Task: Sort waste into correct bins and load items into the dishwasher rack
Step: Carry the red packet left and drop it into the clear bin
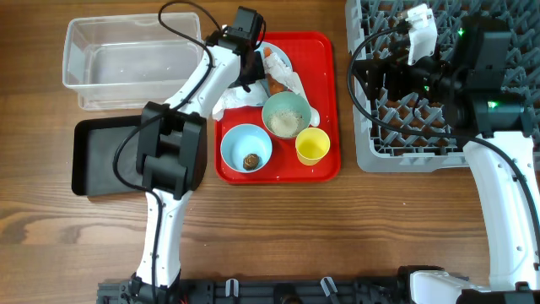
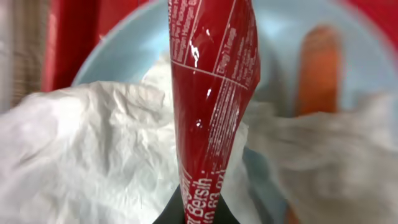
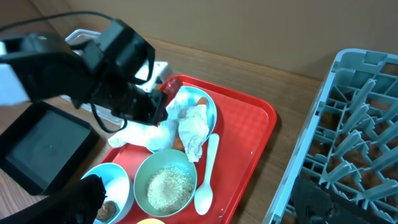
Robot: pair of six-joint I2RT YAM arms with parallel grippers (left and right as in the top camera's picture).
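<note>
Two bins are counted: one clear tub (image 1: 126, 63) and one black tray (image 1: 97, 160). One red serving tray (image 1: 325, 93) and one grey rack (image 1: 396, 152) are seen. Two bowls are found: one light blue bowl (image 1: 236, 139) and one pale green bowl (image 1: 291, 99). One plate (image 3: 208, 102), one yellow cup (image 1: 312, 146) and one white spoon (image 3: 208, 168) are counted. Of the waste, one red wrapper (image 2: 211, 93), one carrot piece (image 2: 317, 68), one brown lump (image 1: 251, 160) and one heap of rice (image 3: 169, 185) are noted; at least two crumpled napkins (image 3: 193, 127) are made out

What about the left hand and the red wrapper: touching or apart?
Touching. The left wrist view shows the red wrapper pinched at its lower end by the left hand.
</note>
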